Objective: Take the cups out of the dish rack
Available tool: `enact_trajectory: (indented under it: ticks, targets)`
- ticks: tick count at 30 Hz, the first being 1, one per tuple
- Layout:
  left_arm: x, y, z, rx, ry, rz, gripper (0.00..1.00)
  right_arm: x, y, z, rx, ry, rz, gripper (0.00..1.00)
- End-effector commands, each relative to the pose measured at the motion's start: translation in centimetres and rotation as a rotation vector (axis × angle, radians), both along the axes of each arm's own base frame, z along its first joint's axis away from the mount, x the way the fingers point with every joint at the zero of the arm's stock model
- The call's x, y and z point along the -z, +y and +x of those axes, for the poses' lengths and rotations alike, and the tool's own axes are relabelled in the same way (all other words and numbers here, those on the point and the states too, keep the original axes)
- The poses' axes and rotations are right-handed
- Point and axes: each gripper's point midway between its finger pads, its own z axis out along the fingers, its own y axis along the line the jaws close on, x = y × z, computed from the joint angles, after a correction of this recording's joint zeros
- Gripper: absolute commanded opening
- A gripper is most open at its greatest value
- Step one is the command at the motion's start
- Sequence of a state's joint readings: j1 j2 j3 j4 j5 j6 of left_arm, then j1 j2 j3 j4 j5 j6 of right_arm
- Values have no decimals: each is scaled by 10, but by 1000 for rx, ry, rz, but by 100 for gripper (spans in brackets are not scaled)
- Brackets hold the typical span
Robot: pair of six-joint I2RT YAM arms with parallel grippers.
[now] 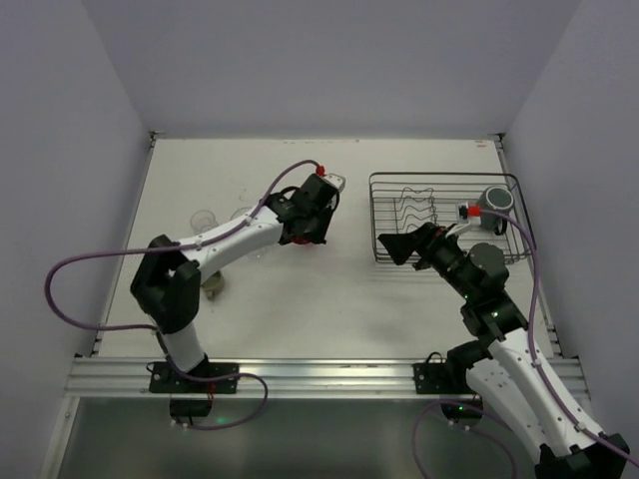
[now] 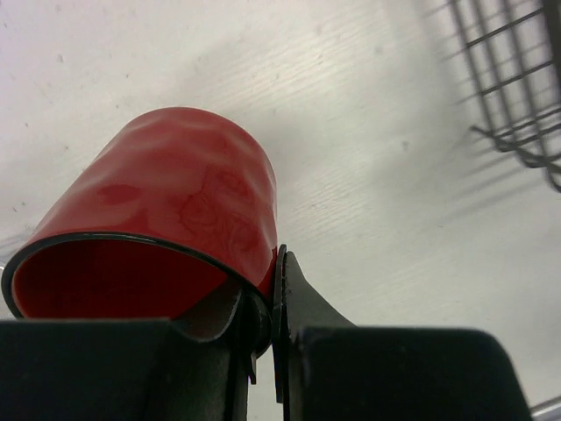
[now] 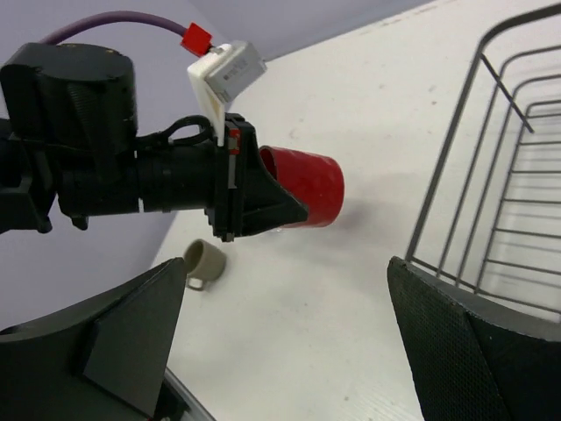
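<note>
Your left end effector (image 2: 263,307) is clamped on the rim of the red cup (image 2: 166,202), pinching the cup wall with one finger inside the mouth and the other outside. The right wrist view shows the cup lying sideways in that grip, base pointing away from the arm, over the open bench (image 1: 300,299) to the left of the dish rack (image 1: 444,215) and apart from it. Whether the cup touches the bench cannot be told.

Your right end effector (image 3: 285,281) has its fingers set wide apart and holds nothing. In the top view it sits at the rack's near left corner, pointing toward the left arm.

A grey cup (image 1: 496,200) stands inside the rack at its far right corner. A tan mug (image 3: 203,261) rests on the bench near the left arm's elbow. Two clear cups (image 1: 205,218) show faintly on the bench farther back on the left, side by side.
</note>
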State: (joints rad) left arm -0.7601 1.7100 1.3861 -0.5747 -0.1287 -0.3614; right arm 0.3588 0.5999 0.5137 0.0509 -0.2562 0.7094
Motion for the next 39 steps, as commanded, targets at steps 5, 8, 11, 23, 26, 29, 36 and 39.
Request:
enact_trajectory:
  ticks: [5, 8, 11, 23, 26, 29, 36, 39]
  targets:
    - [29, 10, 13, 64, 54, 214, 0, 25, -19, -2, 75, 30, -125, 99]
    - [39, 12, 18, 60, 71, 265, 0, 27, -19, -3, 72, 32, -127, 99]
    - [48, 19, 21, 49, 91, 324, 2, 31, -21, -3, 75, 37, -136, 99]
    - [25, 15, 30, 35, 46, 303, 66, 19, -33, -3, 133, 12, -169, 99]
    - [-7, 14, 38, 10, -27, 264, 75, 15, -48, 1, 218, 5, -193, 99]
    - [-65, 12, 42, -21, -160, 154, 79, 13, -66, 11, 321, 11, -231, 99]
    - [-206, 28, -24, 67, -457, -305, 87, 22, -115, 46, 536, 115, -379, 99]
    - [-220, 40, -67, 150, -512, -459, 91, 24, -148, 66, 635, 173, -409, 99]
